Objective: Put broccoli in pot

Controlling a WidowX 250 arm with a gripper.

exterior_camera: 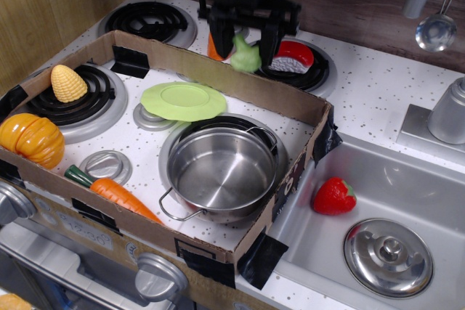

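claw [246,43] — grips 1 broccoli [245,56] | 1 pot [221,167] — empty | 2 carrots | 1 strawberry [334,196]

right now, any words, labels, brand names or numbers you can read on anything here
None can be read.
The cardboard box carries only black tape, no print.
The pot, the lid in the sink and the green plate are unmarked.
The claw, shut on the broccoli, shows no visible label.
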